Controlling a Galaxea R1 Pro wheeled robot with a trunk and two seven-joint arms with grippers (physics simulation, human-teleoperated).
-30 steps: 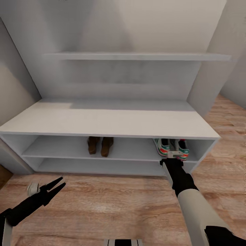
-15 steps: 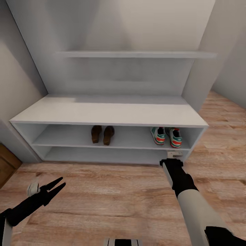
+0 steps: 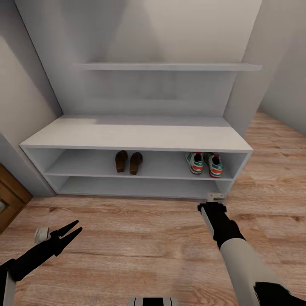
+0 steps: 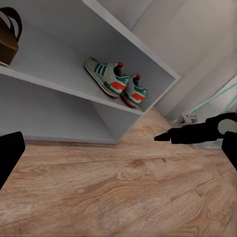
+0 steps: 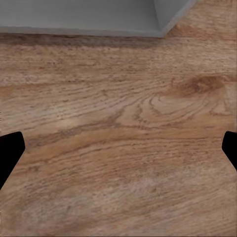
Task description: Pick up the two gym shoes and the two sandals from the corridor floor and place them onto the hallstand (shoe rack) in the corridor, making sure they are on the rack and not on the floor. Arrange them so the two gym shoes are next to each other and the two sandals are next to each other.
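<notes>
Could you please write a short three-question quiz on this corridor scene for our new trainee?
1. True or false: the brown leather sandals lie on the wood-plank floor.
2. The white sneakers with teal stripes stand on the white shoe rack:
A. on its top
B. on its upper open tier
C. on its bottom tier
3. Fill in: the left gripper has its fingers ____.

Key
1. False; they stand on the upper open tier.
2. B, toward the rack's right end.
3. Open, with nothing between them.
</notes>
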